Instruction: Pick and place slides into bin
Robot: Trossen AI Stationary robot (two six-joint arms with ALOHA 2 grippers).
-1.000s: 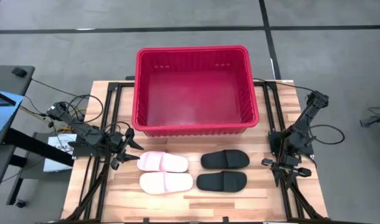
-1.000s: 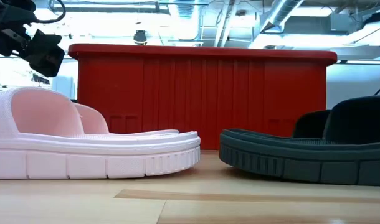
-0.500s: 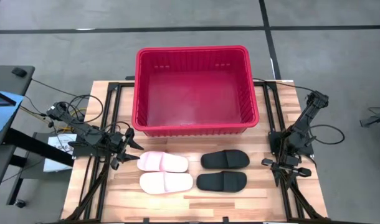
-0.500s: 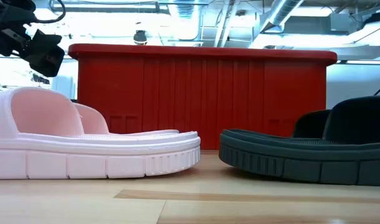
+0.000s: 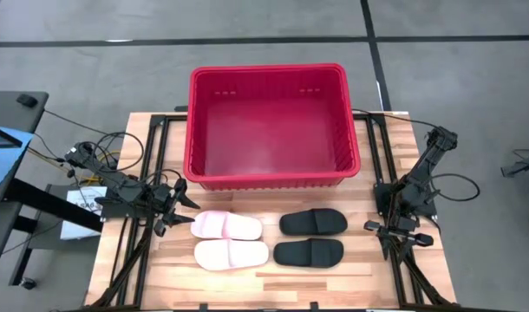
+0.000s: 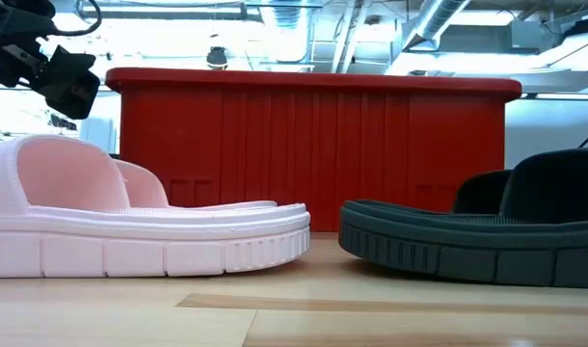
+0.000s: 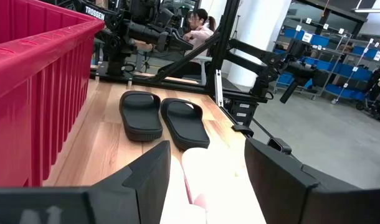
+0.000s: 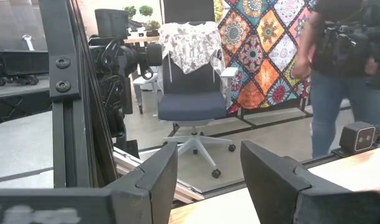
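since all four slides lie on the table in front of the empty bin (image 5: 266,121), the left gripper (image 5: 185,208), fingers spread and empty just beside the far pink slide (image 5: 226,225), should straddle its strap; the right gripper (image 5: 400,230) waits, open, well clear of the black slides (image 5: 310,238).

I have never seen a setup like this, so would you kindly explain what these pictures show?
Two robot arms work at a wooden table. One camera looks straight down, one sits at table level, and one rides on each wrist. On the table stand a red bin, empty, and in front of it two pink slides and two black slides. The left gripper is open beside the pink pair, holding nothing. The right gripper waits open at the table's right edge, facing the room, where a person stands.
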